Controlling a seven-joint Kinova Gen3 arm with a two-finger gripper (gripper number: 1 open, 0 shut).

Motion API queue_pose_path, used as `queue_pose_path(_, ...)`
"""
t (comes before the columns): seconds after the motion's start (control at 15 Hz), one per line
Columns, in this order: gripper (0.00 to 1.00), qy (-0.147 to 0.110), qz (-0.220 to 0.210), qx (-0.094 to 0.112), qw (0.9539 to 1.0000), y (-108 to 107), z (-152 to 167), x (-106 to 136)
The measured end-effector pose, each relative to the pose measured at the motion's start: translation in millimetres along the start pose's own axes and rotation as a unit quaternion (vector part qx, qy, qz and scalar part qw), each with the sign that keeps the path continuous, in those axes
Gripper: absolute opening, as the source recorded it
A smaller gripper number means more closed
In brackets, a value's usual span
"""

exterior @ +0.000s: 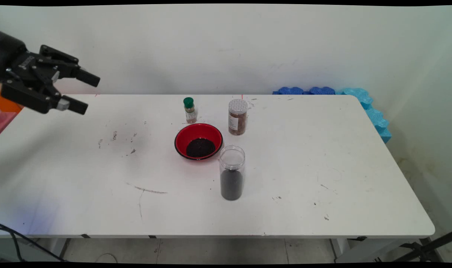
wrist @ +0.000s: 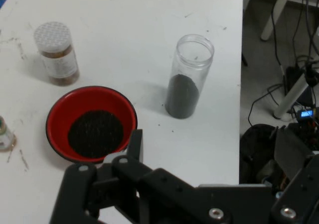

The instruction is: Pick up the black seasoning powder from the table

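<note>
My hand [exterior: 87, 92] hangs in the air above the left end of the white worktop [exterior: 322, 167], its two fingers [exterior: 87, 77] spread apart with nothing between them. It touches nothing and is well apart from everything standing on the worktop.

Nearest to it, toward the middle of the worktop, is a red bowl [exterior: 198, 141] with a black rim, holding a round patch of dark, fine-grained stuff at its bottom. Just beside the bowl on its near right stands a tall clear jar [exterior: 232, 172] without a lid, upright, its lower part filled with the same dark material. Behind the bowl stands a small bottle with a green cap [exterior: 189, 110], upright, with brownish contents. To the right of that bottle is a clear jar with a white perforated lid [exterior: 237, 116] and a label, holding brown pieces.

In the hand view, the red bowl [wrist: 91, 124] lies just above my linkage, the lidless jar [wrist: 188, 76] to its right near the worktop's edge.

Blue foam pieces [exterior: 363, 106] lie along the worktop's far right corner against the wall.
</note>
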Motion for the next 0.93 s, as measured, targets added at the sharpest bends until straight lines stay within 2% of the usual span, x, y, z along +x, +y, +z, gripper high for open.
queue_pose_path(0.33, 1.00, 0.017, 0.000, 0.014, 0.9998, -4.9, 18.8, 15.3)
queue_pose_path(0.73, 1.00, 0.013, 0.003, 0.030, 0.9995, -2.8, 62.0, 18.9)
queue_pose_path(0.93, 1.00, 0.008, 0.003, 0.028, 0.9996, 0.6, 89.4, 13.4)
